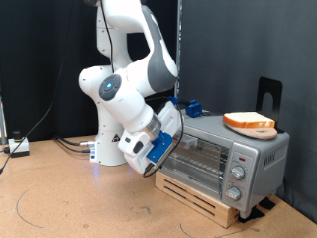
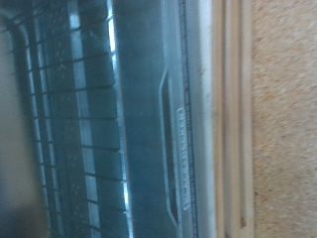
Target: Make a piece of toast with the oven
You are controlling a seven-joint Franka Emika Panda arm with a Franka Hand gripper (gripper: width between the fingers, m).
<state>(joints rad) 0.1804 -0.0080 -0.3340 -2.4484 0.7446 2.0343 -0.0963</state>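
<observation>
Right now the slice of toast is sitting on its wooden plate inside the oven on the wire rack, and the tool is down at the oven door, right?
Not quite. The piece of toast on its wooden plate sits on top of the oven, not inside on the rack, as the exterior view shows. The rest holds: the tool is at the oven's glass door.

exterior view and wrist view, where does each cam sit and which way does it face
Exterior view: off the arm, beside the table, facing the white arm, whose gripper is at the door of the oven; the piece of toast lies on a plate on the oven's top.
Wrist view: on the hand, close to the oven's glass door, with its handle and the wire rack behind it; no fingers show.
Shared: the oven door and wooden base.
</observation>
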